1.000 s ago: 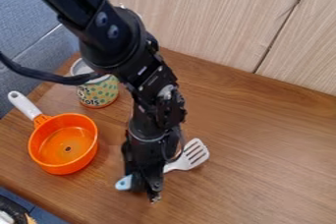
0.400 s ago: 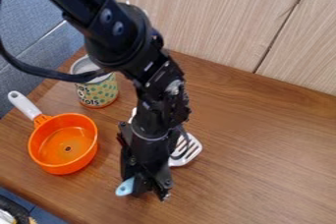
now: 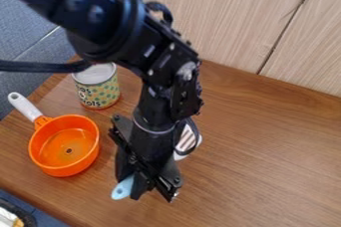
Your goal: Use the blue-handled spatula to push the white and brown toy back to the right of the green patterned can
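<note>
The black robot arm [image 3: 110, 27] comes in from the top left and leans down over the brown wooden table [image 3: 266, 146]. Its gripper [image 3: 154, 189] is low down, near the front of the table. It is right at a spatula [image 3: 188, 140], and it hides the middle part of it. The white end with the long slots peeks out on the right side of the arm. The light blue handle end [image 3: 122, 189] pokes out at the bottom left of the gripper. I cannot tell how far open the gripper is, or if it has a tight hold on the spatula. To the left, an orange pan [image 3: 65, 149] sits the right way up on the table. Its white handle [image 3: 25, 106] points up and to the left, and there is a hole at the end. A round can [image 3: 98, 90] stands up behind the pan, with a gray top and green spots on its paper. A thick black cord [image 3: 40, 67] goes across the left side, near the top of the can. At the back is a pale wood wall [image 3: 220, 17] with a dark line going down it. Some blue-gray cloth [image 3: 23, 27] is past the table, at the top left.
</note>
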Action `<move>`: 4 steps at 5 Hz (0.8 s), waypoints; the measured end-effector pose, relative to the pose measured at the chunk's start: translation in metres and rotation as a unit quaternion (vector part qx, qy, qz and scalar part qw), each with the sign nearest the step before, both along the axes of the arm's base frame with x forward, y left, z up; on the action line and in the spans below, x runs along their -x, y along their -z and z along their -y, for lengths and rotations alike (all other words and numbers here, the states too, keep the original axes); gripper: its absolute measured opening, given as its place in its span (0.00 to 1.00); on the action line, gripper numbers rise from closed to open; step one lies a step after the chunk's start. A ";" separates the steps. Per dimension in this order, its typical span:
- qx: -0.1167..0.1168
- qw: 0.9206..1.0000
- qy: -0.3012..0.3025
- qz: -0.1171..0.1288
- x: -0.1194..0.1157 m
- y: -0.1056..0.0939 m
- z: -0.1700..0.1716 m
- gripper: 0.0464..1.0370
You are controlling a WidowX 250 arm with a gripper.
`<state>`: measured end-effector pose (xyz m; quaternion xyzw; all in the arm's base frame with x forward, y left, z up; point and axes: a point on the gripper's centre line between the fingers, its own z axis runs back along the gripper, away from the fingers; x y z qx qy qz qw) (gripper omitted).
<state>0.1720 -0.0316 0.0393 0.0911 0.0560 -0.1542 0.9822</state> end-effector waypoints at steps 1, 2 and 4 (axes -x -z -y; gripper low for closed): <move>-0.021 0.998 -0.064 -0.019 0.009 -0.013 -0.007 0.29; -0.035 0.990 -0.125 -0.050 0.009 -0.008 -0.018 0.29; -0.052 0.969 -0.188 -0.149 0.008 0.027 -0.022 0.29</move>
